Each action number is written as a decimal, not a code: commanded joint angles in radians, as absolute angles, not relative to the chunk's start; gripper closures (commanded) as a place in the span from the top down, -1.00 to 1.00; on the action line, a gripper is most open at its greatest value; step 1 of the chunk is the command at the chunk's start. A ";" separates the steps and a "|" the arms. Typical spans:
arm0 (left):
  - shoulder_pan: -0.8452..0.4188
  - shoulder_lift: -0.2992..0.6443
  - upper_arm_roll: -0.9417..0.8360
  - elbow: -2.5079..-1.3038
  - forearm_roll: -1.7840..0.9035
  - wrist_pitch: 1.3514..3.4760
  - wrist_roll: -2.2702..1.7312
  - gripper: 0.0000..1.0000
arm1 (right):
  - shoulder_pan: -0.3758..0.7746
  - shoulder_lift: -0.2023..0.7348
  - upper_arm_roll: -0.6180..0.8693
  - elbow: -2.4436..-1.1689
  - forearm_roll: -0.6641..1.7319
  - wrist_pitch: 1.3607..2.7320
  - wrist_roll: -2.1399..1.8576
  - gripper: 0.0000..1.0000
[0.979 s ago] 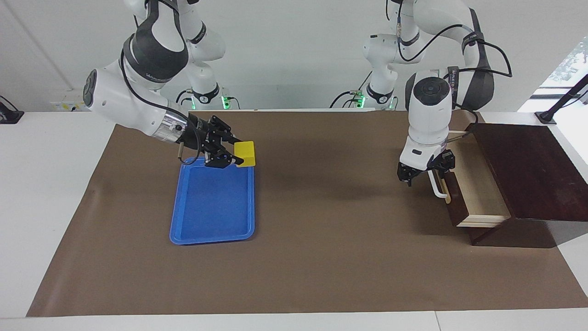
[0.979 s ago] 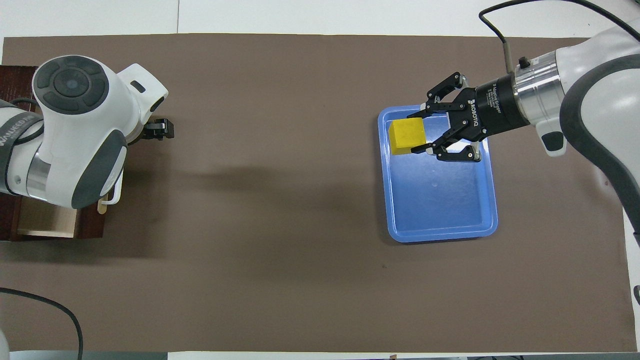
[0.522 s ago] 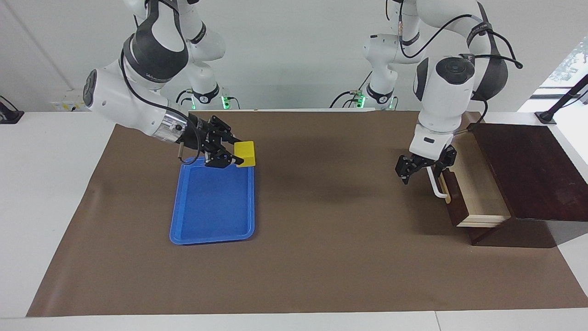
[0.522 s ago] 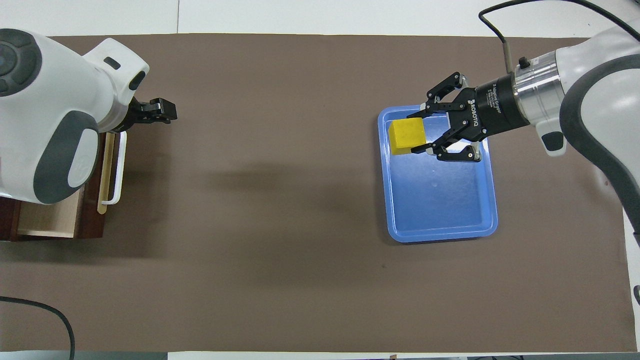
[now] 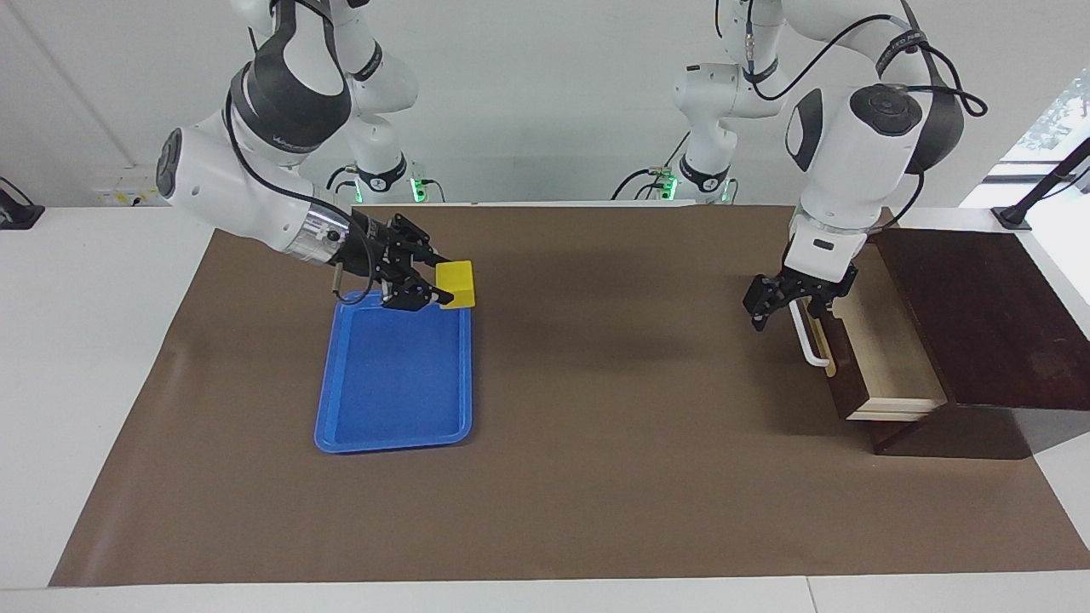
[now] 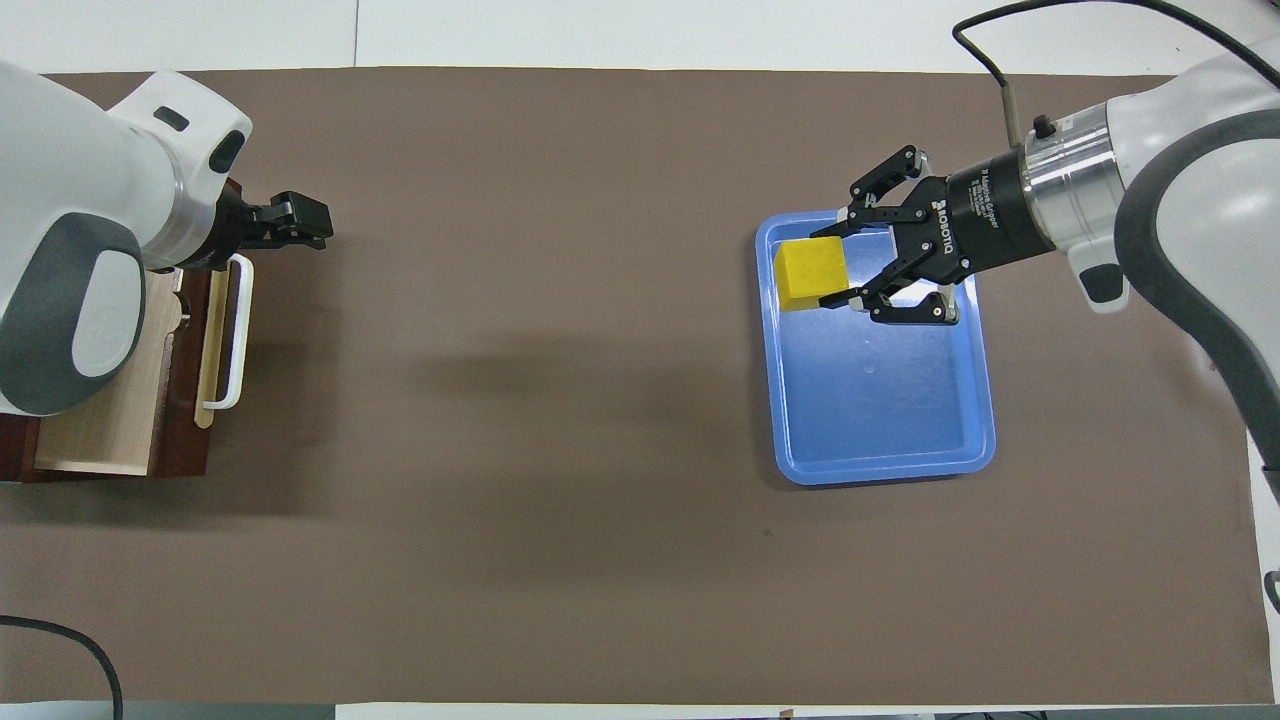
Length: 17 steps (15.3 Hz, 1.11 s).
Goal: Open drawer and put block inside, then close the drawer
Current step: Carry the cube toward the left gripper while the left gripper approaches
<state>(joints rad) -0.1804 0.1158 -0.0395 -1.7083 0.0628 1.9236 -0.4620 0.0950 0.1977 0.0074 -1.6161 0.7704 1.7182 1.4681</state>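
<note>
The drawer (image 5: 886, 353) stands pulled out of its dark wooden box (image 5: 988, 315) at the right of the facing view and the left edge of the overhead view, pale inside, with its white handle (image 5: 805, 336) toward the middle of the bench (image 5: 613, 477).

The left end effector (image 5: 760, 308) hangs in the air just above the upper end of that handle in the facing view, its fingers apart and holding nothing.

At the left of the facing view, the right end effector (image 5: 443, 288) reaches in slanting down from the upper left and is clamped on the yellow block (image 5: 455, 283). The block is lifted over the corner of the blue tray (image 5: 393, 375) farthest from the robots' bases. In the overhead view the same block (image 6: 811, 273) shows at the upper left corner of the tray (image 6: 880, 400), between the black fingers (image 6: 838, 297).

A brown mat (image 5: 596, 511) covers most of the bench.
</note>
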 commanded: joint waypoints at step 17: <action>-0.181 0.071 -0.052 -1.662 -0.014 1.806 -1.401 1.00 | 0.251 0.195 0.012 -1.658 0.765 1.943 1.543 -1.00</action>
